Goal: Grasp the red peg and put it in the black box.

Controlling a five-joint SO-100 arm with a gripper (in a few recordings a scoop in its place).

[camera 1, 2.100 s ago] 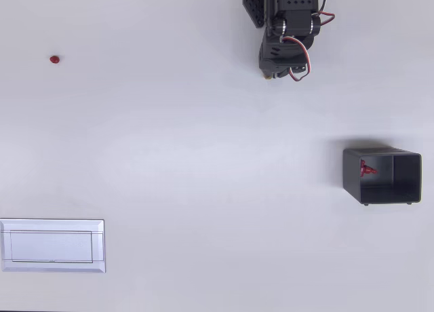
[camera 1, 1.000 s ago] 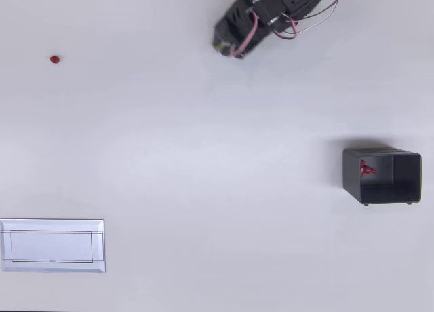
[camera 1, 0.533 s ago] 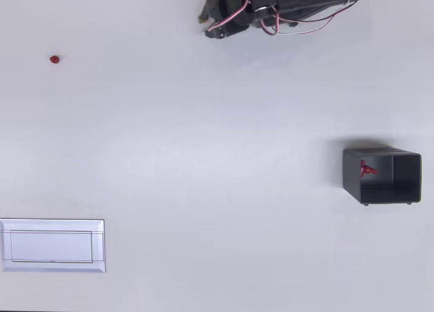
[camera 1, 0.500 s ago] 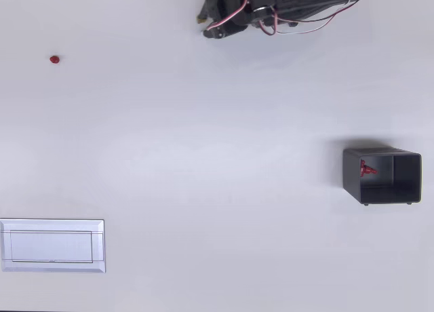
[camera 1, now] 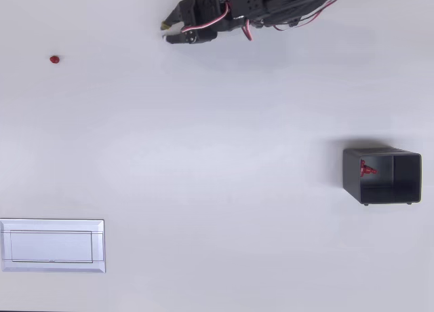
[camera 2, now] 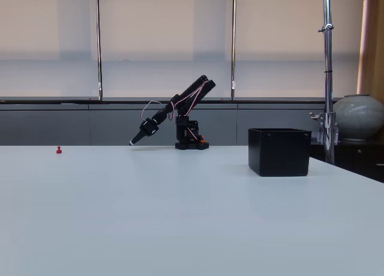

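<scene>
the hand (camera 1: pixel 166 32) hangs above the worktop (camera 1: pixel 217 122), fingers a little apart and holding nothing. the peg (camera 1: pixel 54 59) lies well to its left. the box (camera 1: pixel 382 176) stands far right, with a spiky red piece (camera 1: pixel 367 168) inside.

Bare table (camera 1: pixel 203 156) between fingers (camera 1: pixel 165 26) and red peg (camera 1: pixel 54 59); black box (camera 1: pixel 382 176), white plate (camera 1: pixel 53 245) well aside.

arm (camera 2: pixel 180 108): stretched left, angled down | hand (camera 1: pixel 167 32): slightly parted, empty
</scene>
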